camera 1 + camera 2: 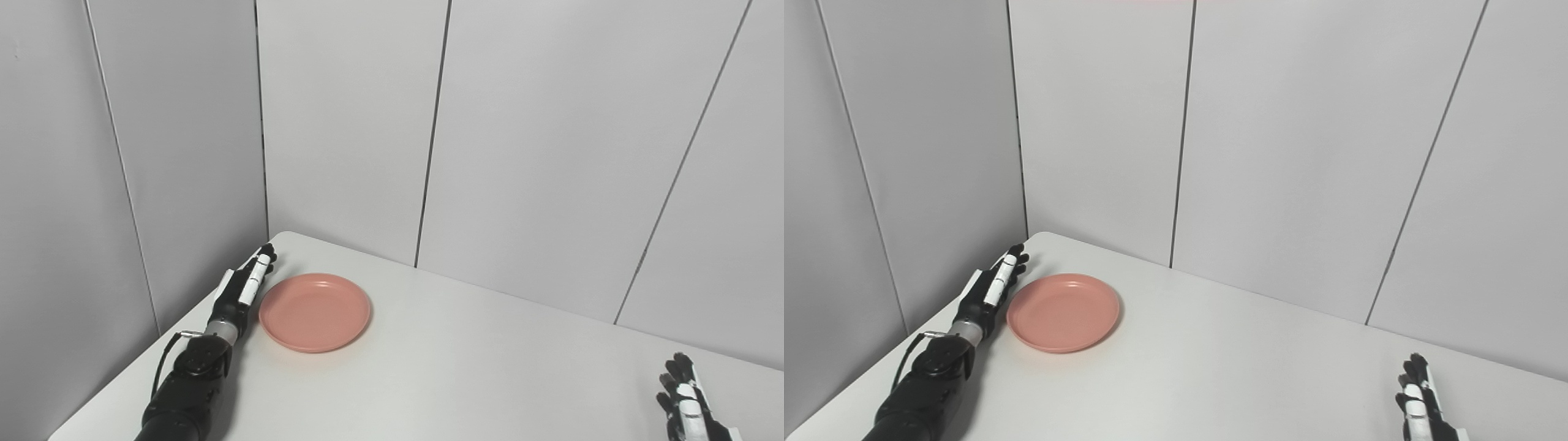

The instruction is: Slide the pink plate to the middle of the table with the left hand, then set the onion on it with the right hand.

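Currently we have our left hand [245, 288] stretched flat along the far left part of the white tabletop [465, 367], fingers straight and together, holding nothing. The round, shallow pink plastic plate [315, 312] lies just beside this hand, on its right; the hand's inner edge is at the plate's left rim, and we cannot tell whether they touch. The plate carries nothing. It sits near the far left corner of the tabletop, close to the grey panelled walls [343, 122].

Our right hand [1421, 398] is at the near right edge of the tabletop, well apart from the plate, only partly in view. Its fingers point forward and are spread slightly, and it grips nothing. The onion named in the task does not show in either eye view.
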Controlling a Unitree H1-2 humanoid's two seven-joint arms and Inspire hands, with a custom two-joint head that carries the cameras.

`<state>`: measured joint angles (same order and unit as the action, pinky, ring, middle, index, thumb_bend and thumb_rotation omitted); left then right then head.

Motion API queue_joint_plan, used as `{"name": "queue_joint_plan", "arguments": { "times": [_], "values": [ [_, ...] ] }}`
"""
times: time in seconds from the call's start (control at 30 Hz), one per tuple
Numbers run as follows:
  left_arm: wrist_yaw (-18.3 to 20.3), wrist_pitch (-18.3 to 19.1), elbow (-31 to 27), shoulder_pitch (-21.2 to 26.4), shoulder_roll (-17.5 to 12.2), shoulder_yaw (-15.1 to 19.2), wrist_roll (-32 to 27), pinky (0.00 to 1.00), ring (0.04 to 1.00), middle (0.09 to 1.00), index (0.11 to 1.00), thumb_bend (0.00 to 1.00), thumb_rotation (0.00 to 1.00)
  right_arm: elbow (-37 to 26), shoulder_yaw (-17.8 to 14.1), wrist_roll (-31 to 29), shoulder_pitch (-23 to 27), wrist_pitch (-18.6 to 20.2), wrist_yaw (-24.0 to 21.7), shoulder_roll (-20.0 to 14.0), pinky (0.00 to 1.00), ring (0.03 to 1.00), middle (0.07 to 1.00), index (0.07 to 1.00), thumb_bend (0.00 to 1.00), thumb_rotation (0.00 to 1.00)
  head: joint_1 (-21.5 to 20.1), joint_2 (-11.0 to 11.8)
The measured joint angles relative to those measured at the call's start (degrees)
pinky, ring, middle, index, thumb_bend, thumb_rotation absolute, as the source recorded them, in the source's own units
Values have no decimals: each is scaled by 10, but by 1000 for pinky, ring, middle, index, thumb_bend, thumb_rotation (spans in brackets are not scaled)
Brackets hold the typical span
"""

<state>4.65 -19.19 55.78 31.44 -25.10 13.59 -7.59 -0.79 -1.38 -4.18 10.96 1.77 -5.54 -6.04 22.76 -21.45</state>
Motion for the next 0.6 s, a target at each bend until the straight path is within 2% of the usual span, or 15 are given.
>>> {"name": "queue_joint_plan", "arguments": {
  "times": [0.33, 0.6],
  "values": [
    [-1, -7, 6, 1, 0, -2, 0, 995, 969, 958, 951, 654, 1000, -8, 0, 0, -2, 10, 0, 0, 1000, 1000, 1000, 1000, 191, 1000, 2, -4],
    [-3, -7, -4, -3, 5, -2, -8, 939, 940, 936, 930, 641, 1000, -9, -2, 0, -3, 13, 1, 0, 1000, 1000, 1000, 1000, 189, 1000, 0, -6]
  ]
}}
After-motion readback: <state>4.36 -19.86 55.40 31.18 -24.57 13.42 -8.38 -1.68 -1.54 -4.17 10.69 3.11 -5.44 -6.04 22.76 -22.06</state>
